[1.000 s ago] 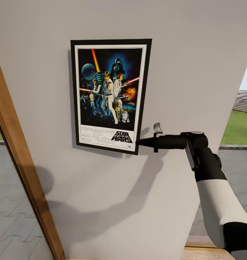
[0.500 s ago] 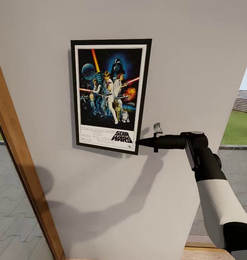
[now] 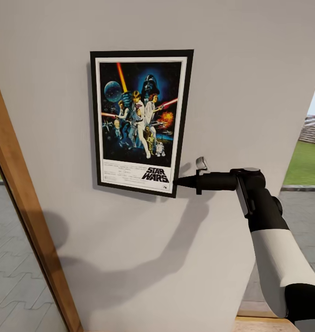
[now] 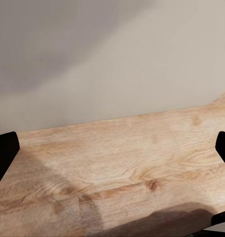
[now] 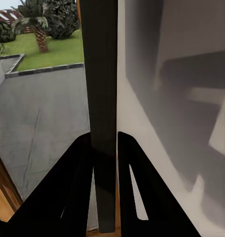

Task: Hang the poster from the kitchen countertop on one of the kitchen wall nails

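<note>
The poster [image 3: 140, 122] lies flat against the grey wall [image 3: 249, 83], upright, with a wooden frame [image 3: 28, 221] off to its left. The right gripper [image 3: 177, 181] pinches the poster's lower right corner; in the right wrist view its two fingers [image 5: 75, 177] press on the black edge [image 5: 100, 89]. The left gripper [image 4: 112, 163] is wide open, holding nothing, over a wood counter [image 4: 117, 163].

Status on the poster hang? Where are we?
Done: the poster is off the counter and up against the wall, roughly upright. In hand: the right tool is clamped on the frame's lower right corner; the right wrist view shows its fingers pinching the black edge. Left: confirm it is on a nail, which the frame hides, then release and back off.
</note>
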